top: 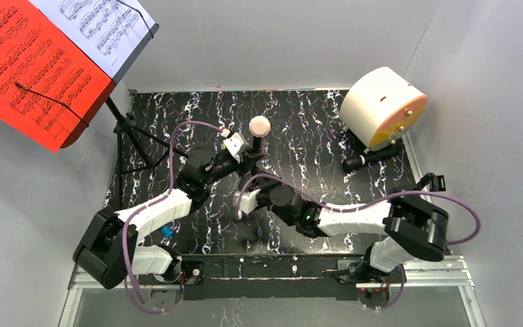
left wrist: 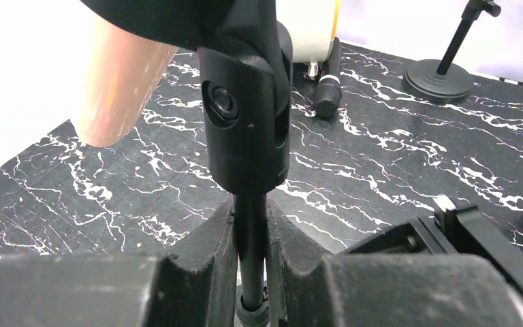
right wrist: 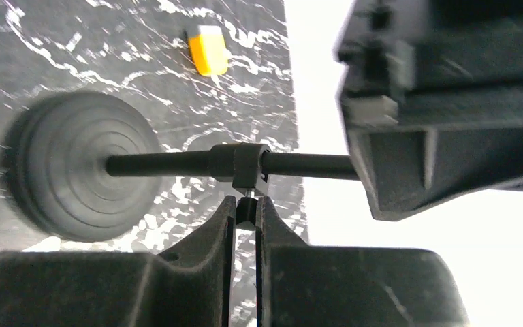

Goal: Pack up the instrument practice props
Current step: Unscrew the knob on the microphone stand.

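Pole (left wrist: 251, 221) clamped in left end effector (left wrist: 251, 269); right end effector (right wrist: 245, 221) pinches collar knob (right wrist: 246, 206), base (right wrist: 82, 174) blurred

- Top view: bright, even light, with only soft, faint shadows on the marbled bench (top: 313, 136).
- Left wrist: the close beige microphone head (left wrist: 119, 82) is blurred; the wall (left wrist: 13, 68) is blown white.
- Right wrist: the round base (right wrist: 75, 174) is smeared, and the right side is overexposed.

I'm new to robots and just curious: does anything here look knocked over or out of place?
Yes. The black microphone lies flat on the table beside the white cylinder, not on a pole. The beige-headed microphone's pole, gripped by the left gripper and right gripper, looks normal.
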### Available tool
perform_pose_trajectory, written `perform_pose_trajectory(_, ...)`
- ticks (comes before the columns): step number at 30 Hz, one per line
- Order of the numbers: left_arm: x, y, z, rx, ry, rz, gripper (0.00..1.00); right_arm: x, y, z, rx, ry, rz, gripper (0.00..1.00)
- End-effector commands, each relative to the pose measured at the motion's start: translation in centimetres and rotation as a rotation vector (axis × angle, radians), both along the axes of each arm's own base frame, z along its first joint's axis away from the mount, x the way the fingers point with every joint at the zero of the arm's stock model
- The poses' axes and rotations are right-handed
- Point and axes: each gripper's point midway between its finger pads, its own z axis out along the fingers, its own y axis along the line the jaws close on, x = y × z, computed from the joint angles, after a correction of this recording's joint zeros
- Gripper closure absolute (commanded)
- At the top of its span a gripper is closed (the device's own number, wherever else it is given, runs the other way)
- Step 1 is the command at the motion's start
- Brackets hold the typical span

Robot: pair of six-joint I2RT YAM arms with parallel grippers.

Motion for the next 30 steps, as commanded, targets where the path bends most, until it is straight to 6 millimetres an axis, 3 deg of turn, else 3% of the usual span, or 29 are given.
perform_pose_trajectory(1, -0.2, -0.5, 1.8, -0.027, -0.064, -0.019, 1.00, -2.5, -1.4, -7.7, -0.481, -0.206, 0.082, 0.99)
perform_pose_trajectory(5, -0.2, -0.5, 1.8, -0.029, -0.064, -0.019, 1.00, -2.1, -1.1, -8.5, -0.555, -0.342, 0.059, 0.99)
perform_pose_trajectory(11, -0.2, -0.4, 1.9, -0.030, -0.067, -0.019, 1.00, -2.6, 0.3, -9.0, -0.548, -0.406, 0.049, 0.97)
perform_pose_trajectory(13, -0.2, -0.4, 1.9, -0.029, -0.068, -0.018, 1.00, -2.9, 0.7, -8.5, -0.521, -0.413, 0.047, 0.91)
perform_pose_trajectory(17, -0.2, -0.4, 1.9, -0.029, -0.066, -0.017, 1.00, -3.4, 1.4, -6.8, -0.420, -0.397, 0.036, 0.70)
perform_pose_trajectory(23, -0.2, -0.4, 1.8, -0.028, -0.066, -0.017, 1.00, -4.1, 1.0, -5.0, -0.261, -0.288, -0.006, 0.53)
perform_pose_trajectory(30, -0.2, -0.4, 1.9, -0.028, -0.067, -0.017, 1.00, -5.8, 1.1, -2.8, 0.037, 0.072, -0.022, 0.41)
